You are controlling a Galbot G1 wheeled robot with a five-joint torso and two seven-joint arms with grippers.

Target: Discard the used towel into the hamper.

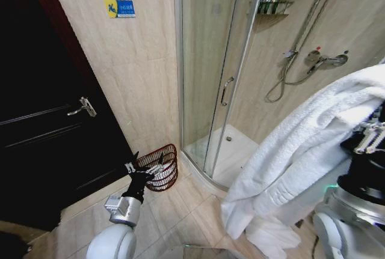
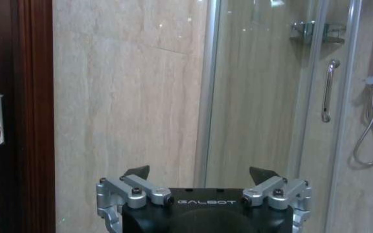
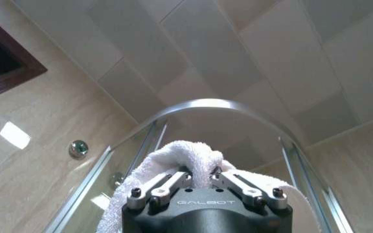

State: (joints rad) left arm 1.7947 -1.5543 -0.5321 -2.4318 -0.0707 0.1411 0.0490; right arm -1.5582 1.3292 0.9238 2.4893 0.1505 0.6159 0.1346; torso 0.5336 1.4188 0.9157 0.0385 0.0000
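bathroom floor: hamper [image 1: 161, 166] with white contents, towel [image 1: 301, 151] aloft

One towel [image 1: 301, 151], large and white, is seen draped from the right gripper [image 3: 201, 175], whose fingers are closed on a fold of it. One hamper [image 1: 161, 166] is counted on the floor, at the corner where the tiled wall meets the shower. Two grippers are counted in all: the left gripper [image 1: 146, 167] is seen just beside the hamper's rim, with its fingers spread apart. One dark door [image 1: 42, 121] with one handle [image 1: 82, 108] is seen. One blue and yellow sign [image 1: 119, 8] is fixed to the wall. One glass shower cabin [image 1: 222, 73] is counted, with one hose [image 1: 289, 73] inside.
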